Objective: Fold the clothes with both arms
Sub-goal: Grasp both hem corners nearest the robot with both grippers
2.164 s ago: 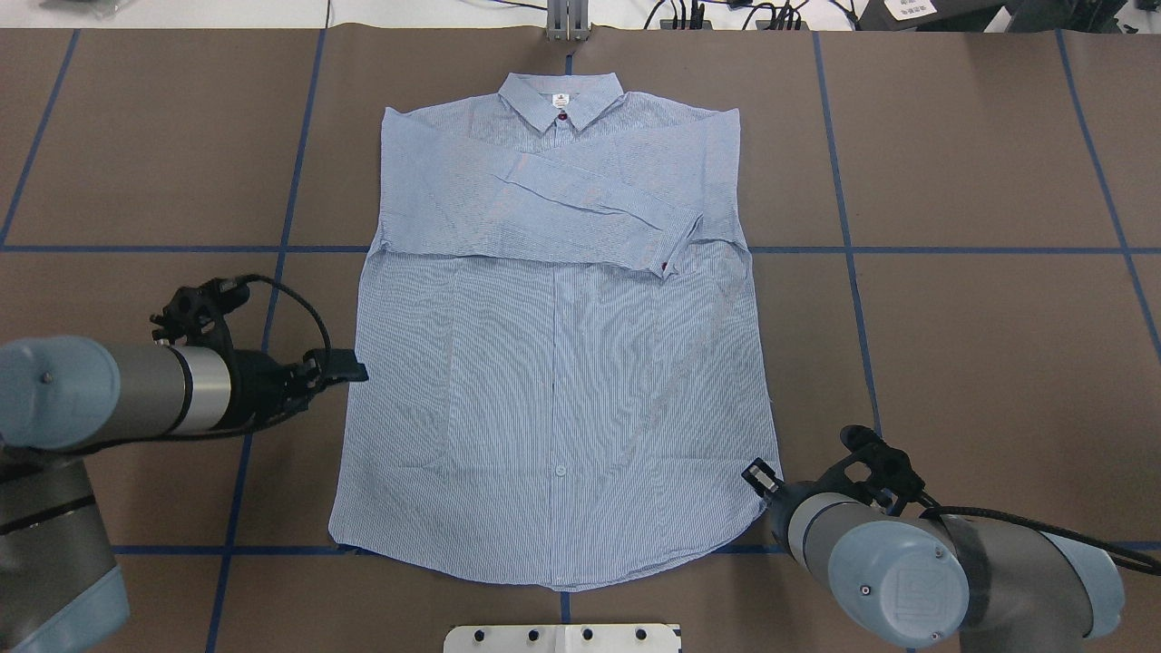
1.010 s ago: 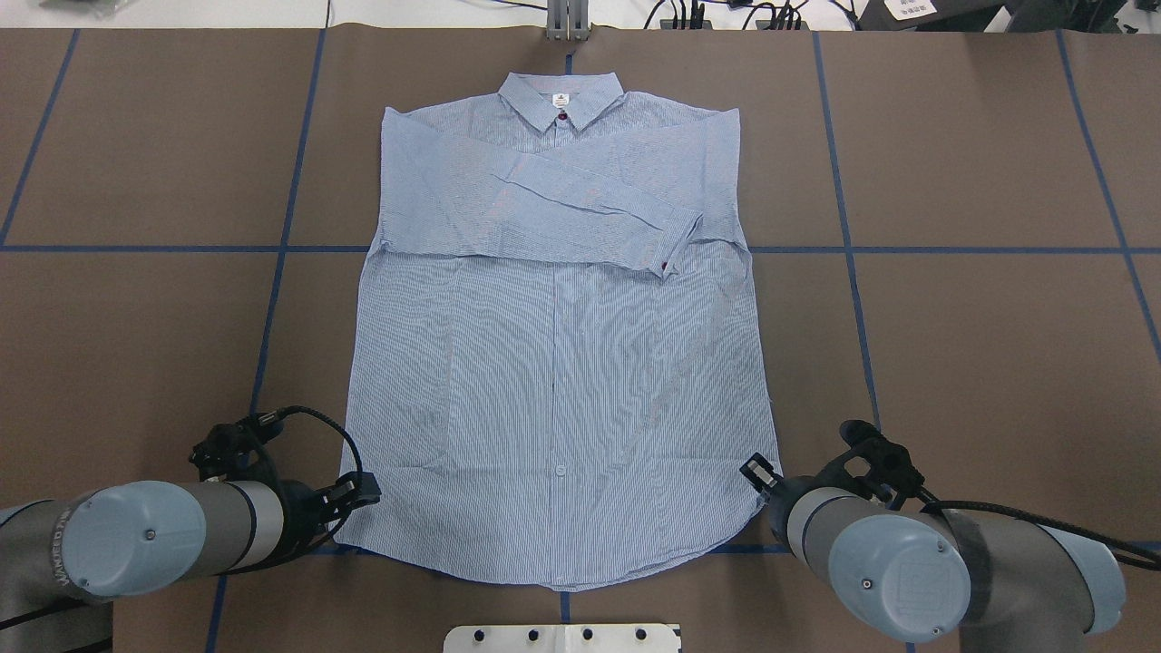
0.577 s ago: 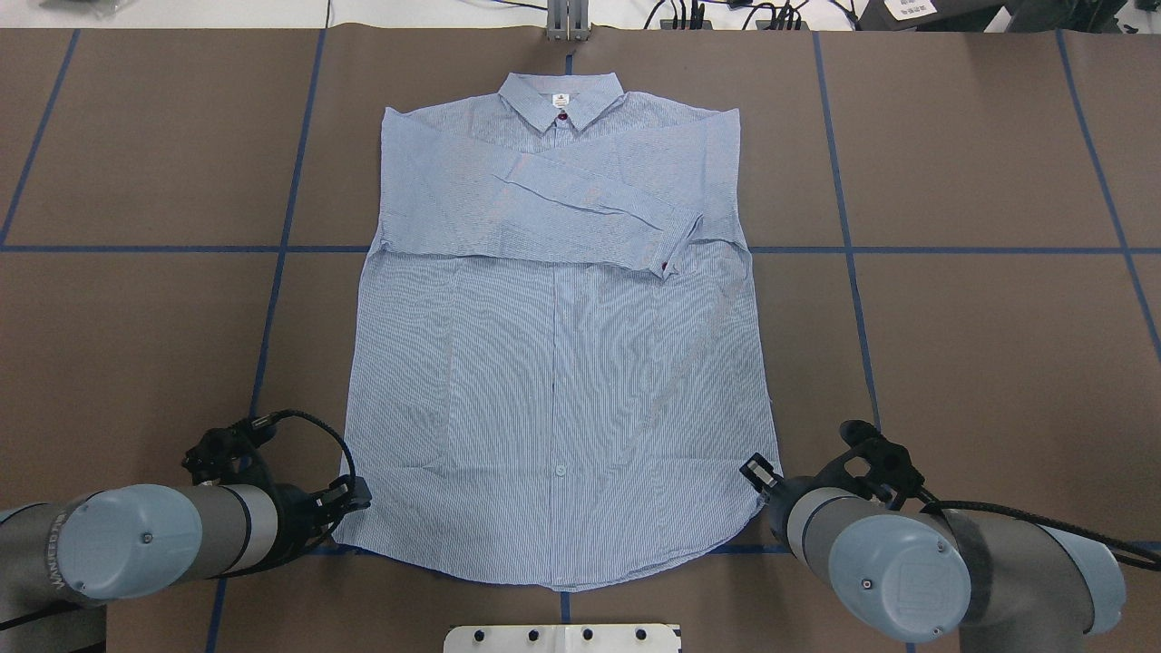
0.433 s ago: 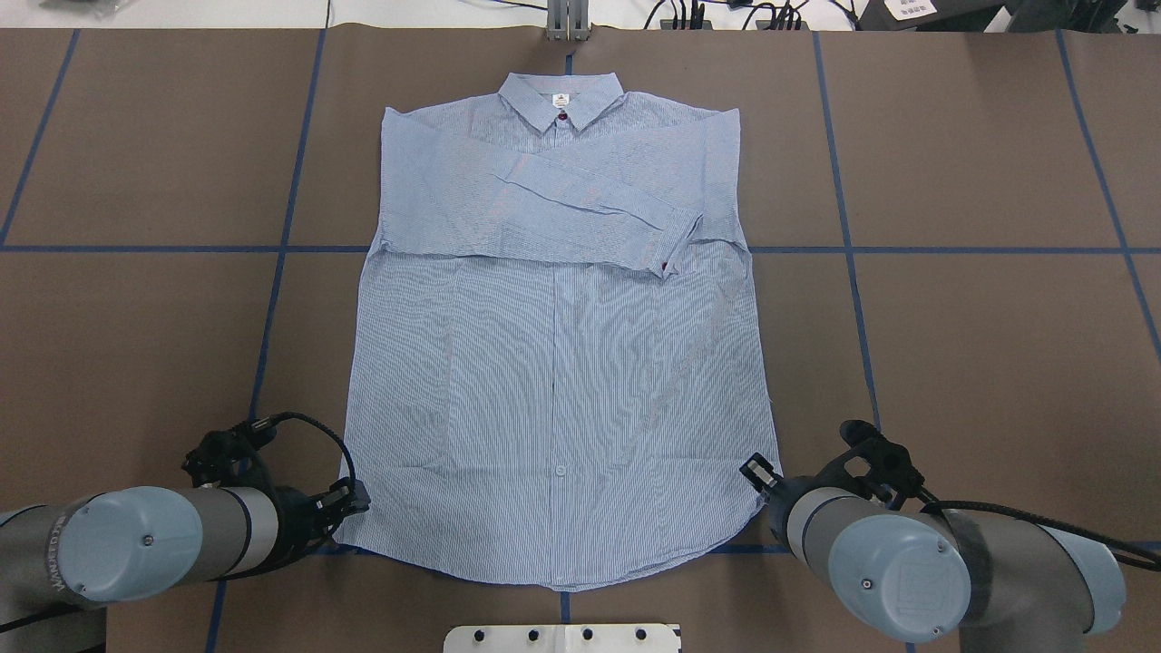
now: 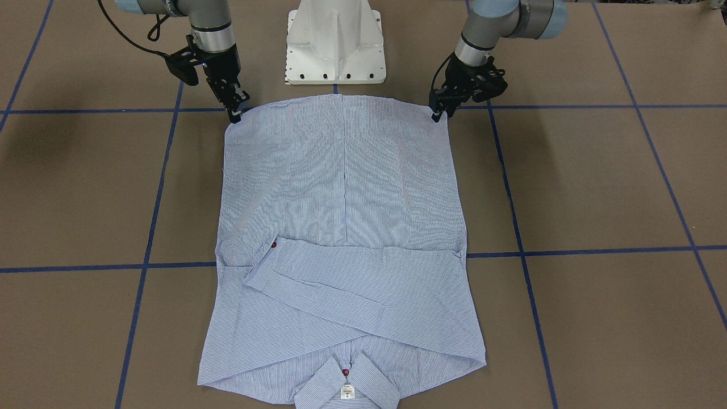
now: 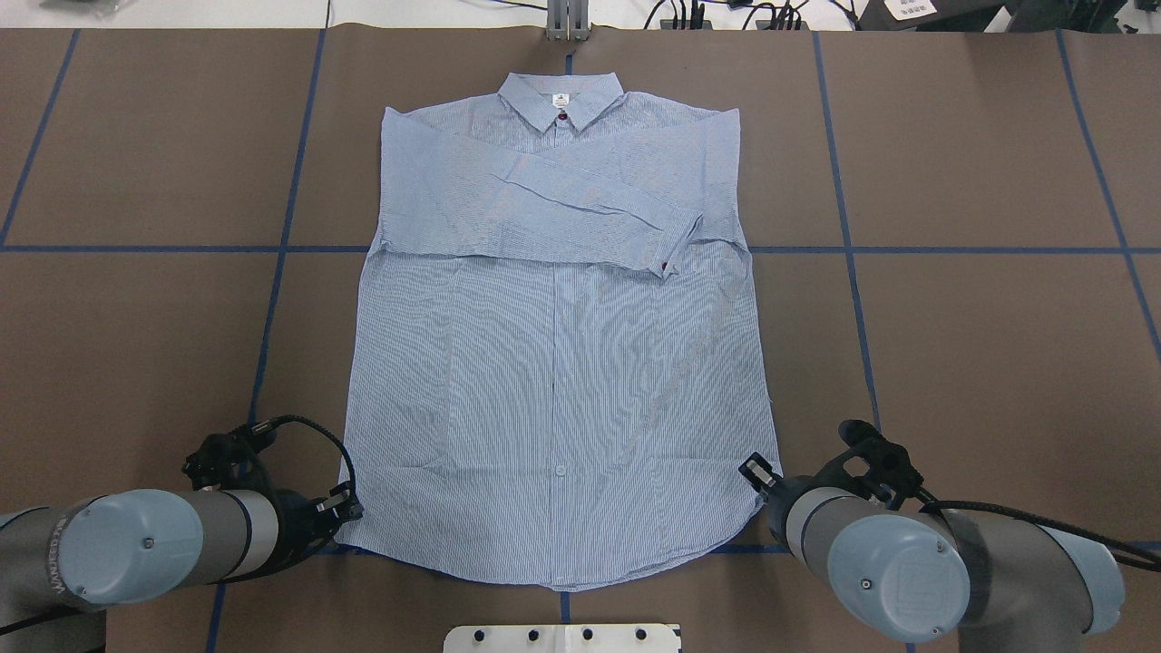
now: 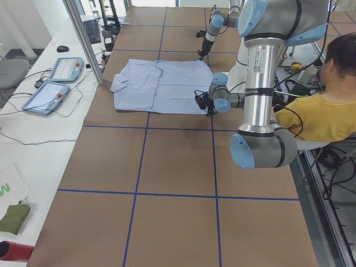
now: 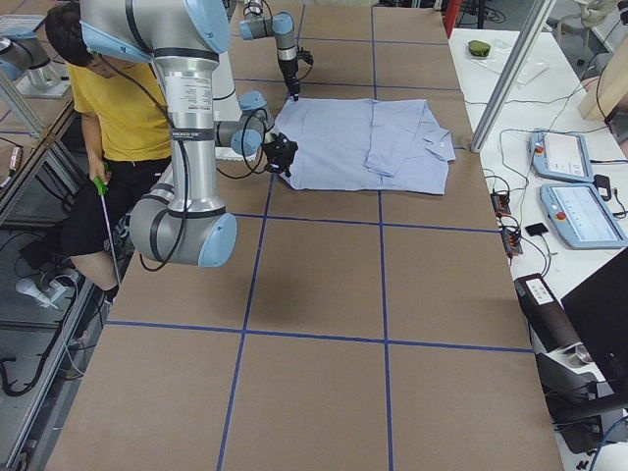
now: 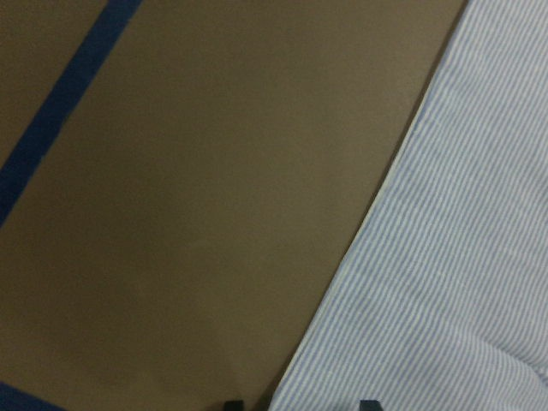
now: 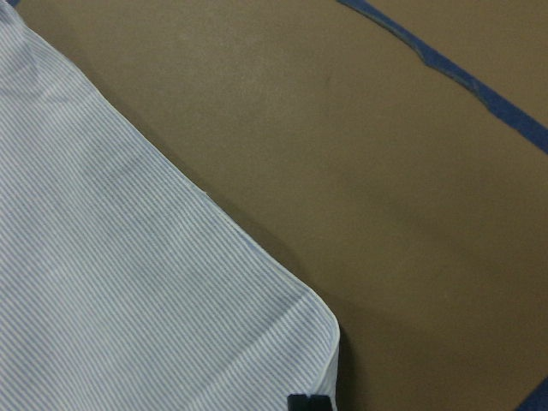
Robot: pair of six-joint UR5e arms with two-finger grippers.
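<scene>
Straddling one near hem corner of the shirt [image 6: 553, 363], the left gripper [image 6: 349, 512] stands slightly open; the right gripper [image 6: 755, 472] is closed on the other corner. The shirt lies flat, collar [image 6: 560, 98] farthest. Earlier the left gripper was farther up the shirt's side.

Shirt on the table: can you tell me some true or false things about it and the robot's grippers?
1. The shirt lies flat on the table, its collar on the side far from the robot. True.
2. The sleeves stick straight out sideways. False: they are folded across the chest.
3. The left gripper and the right gripper are at the shirt's two bottom corners. True.
4. The person beside the robot wears a red top. False: the top is yellow.
</scene>
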